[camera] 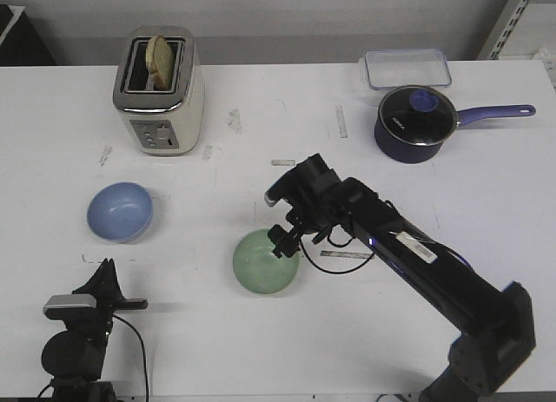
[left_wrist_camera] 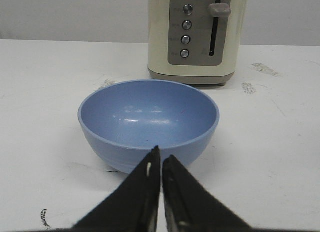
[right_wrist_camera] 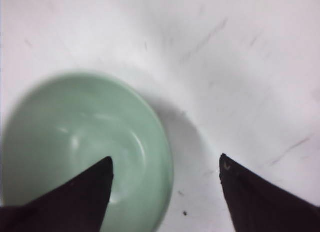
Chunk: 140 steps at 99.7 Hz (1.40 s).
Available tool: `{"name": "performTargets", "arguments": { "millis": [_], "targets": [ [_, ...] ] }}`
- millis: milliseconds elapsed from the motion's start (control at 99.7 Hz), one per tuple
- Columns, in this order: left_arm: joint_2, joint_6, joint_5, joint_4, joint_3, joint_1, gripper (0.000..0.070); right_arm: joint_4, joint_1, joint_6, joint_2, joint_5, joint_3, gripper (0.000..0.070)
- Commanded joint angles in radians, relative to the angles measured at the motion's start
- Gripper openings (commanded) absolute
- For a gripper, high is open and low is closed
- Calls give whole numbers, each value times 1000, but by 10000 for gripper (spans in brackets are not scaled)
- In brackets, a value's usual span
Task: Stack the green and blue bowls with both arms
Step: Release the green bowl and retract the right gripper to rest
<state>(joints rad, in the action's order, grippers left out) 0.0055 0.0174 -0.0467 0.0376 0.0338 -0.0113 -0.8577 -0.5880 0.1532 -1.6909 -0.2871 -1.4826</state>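
Note:
The pale green bowl (camera: 265,262) sits upright on the white table, front centre. My right gripper (camera: 280,242) hovers over its right rim, open: in the right wrist view one finger is above the green bowl's (right_wrist_camera: 85,147) inside and the other above bare table, the rim between them (right_wrist_camera: 166,164). The light blue bowl (camera: 120,211) sits upright at the left. My left gripper (camera: 106,276) is held still above the table at the front left, shut and empty; in the left wrist view its tips (left_wrist_camera: 161,156) point at the blue bowl (left_wrist_camera: 148,121), just short of its near wall.
A cream toaster (camera: 159,91) with a slice of toast stands at the back left, behind the blue bowl. A dark lidded saucepan (camera: 417,122) with a purple handle and a clear plastic box (camera: 407,69) stand at the back right.

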Motion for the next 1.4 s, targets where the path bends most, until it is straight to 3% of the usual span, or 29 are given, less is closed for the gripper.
{"name": "performTargets", "arguments": {
  "millis": [0, 90, 301, 401, 702, 903, 1103, 1214, 1394],
  "targets": [
    [-1, 2, 2, 10, -21, 0, 2, 39, 15, 5, 59, 1, -37, 222],
    [-1, 2, 2, 10, -21, 0, 2, 79, 61, 4, 147, 9, -37, 0],
    [-1, 2, 2, 13, -21, 0, 2, 98, 222, -20, 321, 132, -33, 0],
    [-1, 2, 2, 13, -21, 0, 2, 77, 338, -20, 400, 142, 2, 0],
    [-1, 2, 2, 11, -21, 0, 2, 175, 648, -69, 734, 175, 375, 0],
    [-1, 2, 2, 12, -21, 0, 2, 274, 671, -83, 966, 220, 660, 0],
    [-1, 2, 2, 14, -21, 0, 2, 287, 672, -112, 1167, 276, 869, 0],
    [-1, 7, 2, 17, -20, 0, 1, 299, 671, -112, 1261, 286, 936, 0],
    [-1, 95, -3, 17, 34, 0, 1, 341, 671, -112, 1344, 285, 938, 0]
  ]
}}
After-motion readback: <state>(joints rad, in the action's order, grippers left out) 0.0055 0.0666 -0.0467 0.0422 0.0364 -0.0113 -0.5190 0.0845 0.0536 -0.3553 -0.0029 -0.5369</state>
